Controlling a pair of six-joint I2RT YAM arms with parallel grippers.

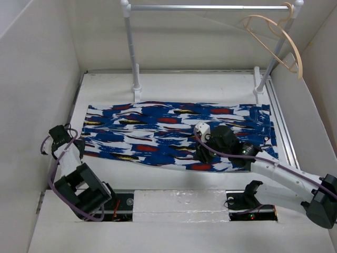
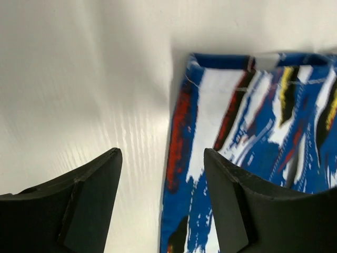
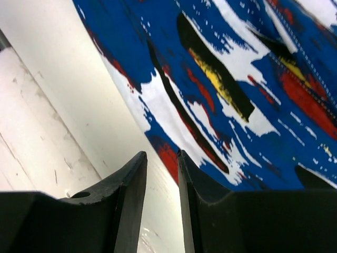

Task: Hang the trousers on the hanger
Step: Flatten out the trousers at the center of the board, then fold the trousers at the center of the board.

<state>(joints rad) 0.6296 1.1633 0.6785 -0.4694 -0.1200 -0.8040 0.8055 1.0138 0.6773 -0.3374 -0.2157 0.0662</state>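
The trousers point(image 1: 174, 136) lie spread flat across the white table, bright blue with white, red, black and yellow streaks. The hanger point(image 1: 275, 38), thin pale wood, hangs by its hook at the right end of the rail, tilted. My left gripper point(image 1: 78, 143) is open at the trousers' left end. In the left wrist view the gripper point(image 2: 162, 158) straddles the fabric's edge point(image 2: 247, 121) from above, holding nothing. My right gripper point(image 1: 202, 154) hovers at the trousers' near edge. In the right wrist view its fingertips point(image 3: 162, 154) stand a narrow gap apart over the fabric's red-and-blue edge point(image 3: 221, 89), with nothing between them.
A grey metal rail point(image 1: 210, 8) on two white posts point(image 1: 132, 58) stands at the back of the table. White walls close in the left, right and back sides. A raised white strip point(image 1: 179, 203) with the arm bases runs along the near edge.
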